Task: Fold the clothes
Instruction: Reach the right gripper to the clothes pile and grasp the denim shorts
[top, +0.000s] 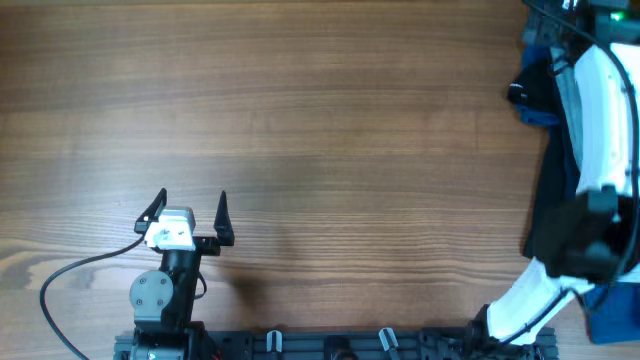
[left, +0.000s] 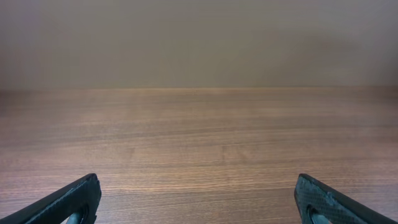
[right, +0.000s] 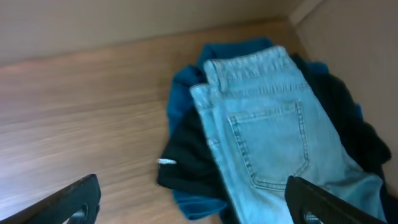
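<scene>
The right tool (right: 193, 186) hangs spread wide and pinches nothing. It is over the light denim shorts (right: 267, 124), which lie back pocket up on a heap with a black garment (right: 186, 165) and a darker blue garment (right: 186, 93) at the far right of the counter (right: 81, 112). The left tool (top: 191, 196), also spread and empty, sits near-left, well apart from the heap. No fold looks begun, I judge. The shorts must be gripped, drawn onto open wood, flattened and folded.
</scene>
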